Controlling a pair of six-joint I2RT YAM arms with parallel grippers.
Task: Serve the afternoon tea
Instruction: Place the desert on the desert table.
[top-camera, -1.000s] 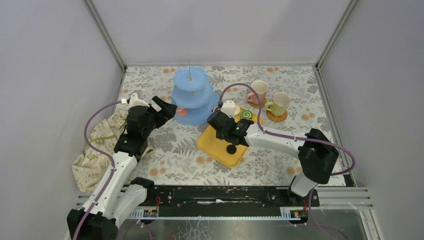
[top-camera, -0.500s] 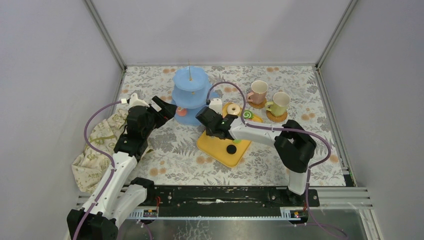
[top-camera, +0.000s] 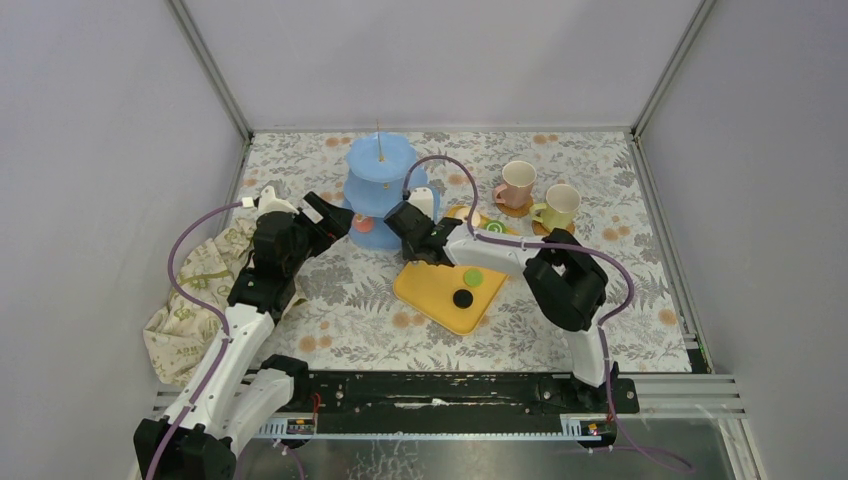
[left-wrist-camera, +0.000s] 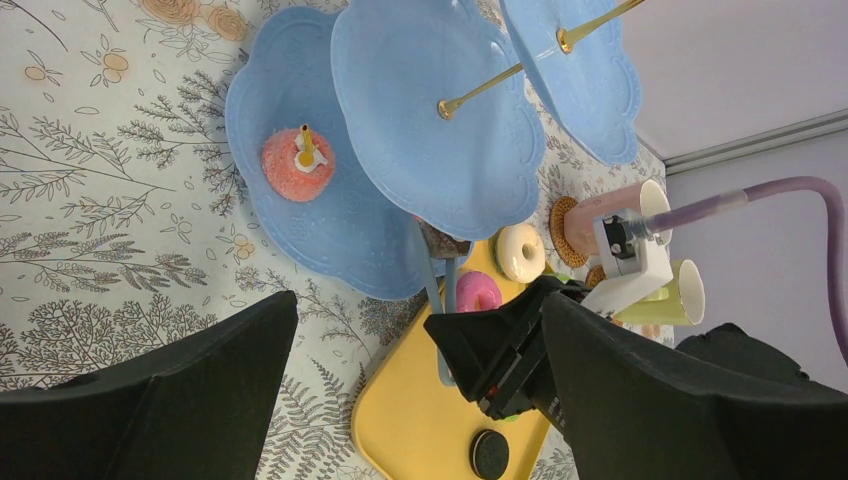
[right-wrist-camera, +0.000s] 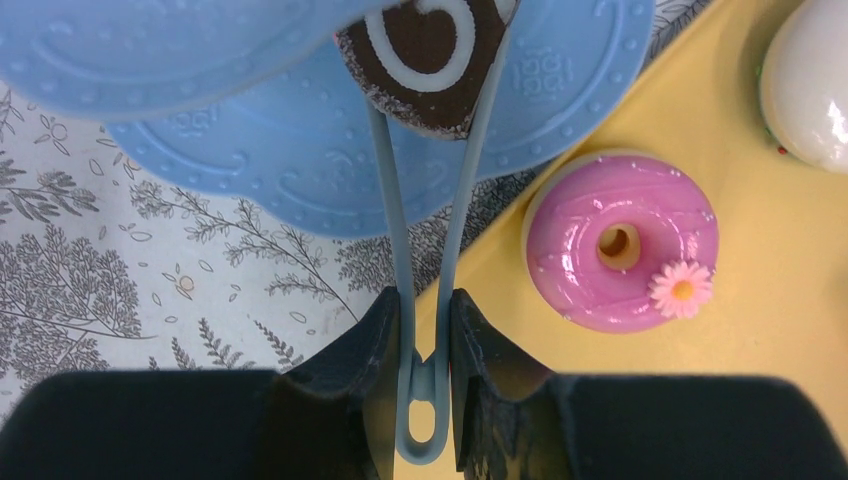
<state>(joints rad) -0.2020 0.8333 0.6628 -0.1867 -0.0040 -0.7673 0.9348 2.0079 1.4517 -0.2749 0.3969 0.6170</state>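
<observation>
- Right now, a brown round pastry (right-wrist-camera: 425, 55) with a white swirl is pinched in the tips of light-blue tongs (right-wrist-camera: 384, 200). The tongs are clamped near their hinge end by the right gripper (right-wrist-camera: 425, 318), jaws drawn in on the two tong arms, not fully together.
- The pastry is held just over the bottom tier of the three-tier stand (right-wrist-camera: 250, 165), under the edge of the middle tier. Contact with the plate cannot be told.
- The left gripper (top-camera: 330, 217) is spread wide apart with nothing held, just beside the stand's left side.
- An orange-red pastry (left-wrist-camera: 297, 165) is already seated on the bottom tier.
- Left on the yellow tray (right-wrist-camera: 760, 340): pink donut (right-wrist-camera: 620, 240), white-glazed donut (right-wrist-camera: 812, 85), black sandwich cookie (top-camera: 462, 298), green piece (top-camera: 472, 277).
- Pink mug (top-camera: 518, 183) and pale green mug (top-camera: 560, 205) are stood on coasters (top-camera: 553, 236) behind the tray, apart from the stand.
- Handling, as judged: the pastries are likely light, hard, glossy plastic, so slip in the tongs is to be expected. They are best taken across the widest part.
- The tongs are springy, so the squeeze should be released only once the piece is supported.
- The stand looks light and top-heavy, so its tier edges should not be bumped.
</observation>
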